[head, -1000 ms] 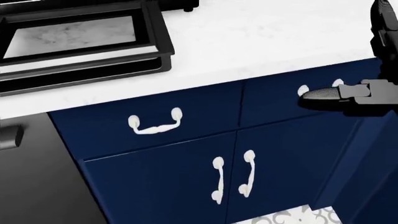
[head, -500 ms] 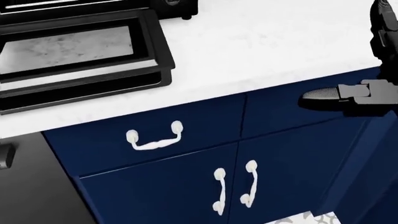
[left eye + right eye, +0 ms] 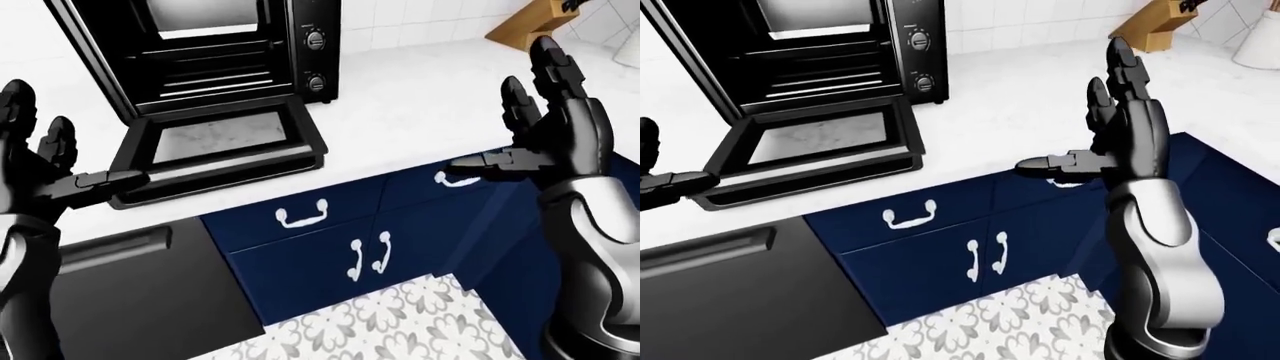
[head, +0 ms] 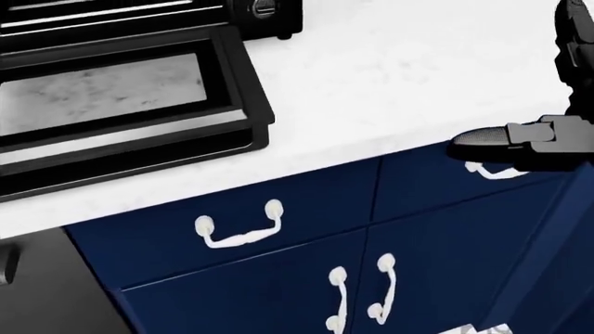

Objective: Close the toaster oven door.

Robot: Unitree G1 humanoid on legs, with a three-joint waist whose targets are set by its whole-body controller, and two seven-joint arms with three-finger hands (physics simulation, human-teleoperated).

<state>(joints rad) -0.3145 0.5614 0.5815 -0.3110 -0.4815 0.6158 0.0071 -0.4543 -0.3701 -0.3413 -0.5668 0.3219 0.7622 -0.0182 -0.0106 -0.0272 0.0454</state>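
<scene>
The black toaster oven stands on the white counter at the top left of the left-eye view. Its glass door is open and lies flat, down toward the counter edge; the head view shows the same door at top left. My left hand is open at the left edge, fingers spread, and its thumb points at the door's left corner without touching it. My right hand is open too, held upright over the counter edge well to the right of the oven. Neither hand holds anything.
Blue cabinets with white handles sit under the counter. A black appliance front is at the lower left. A wooden knife block stands at the top right. Patterned tile floor lies below.
The head view has shifted: the counter edge, drawers and oven door sit lower in the picture, so the camera moved. My right hand keeps about the same place in the view.
</scene>
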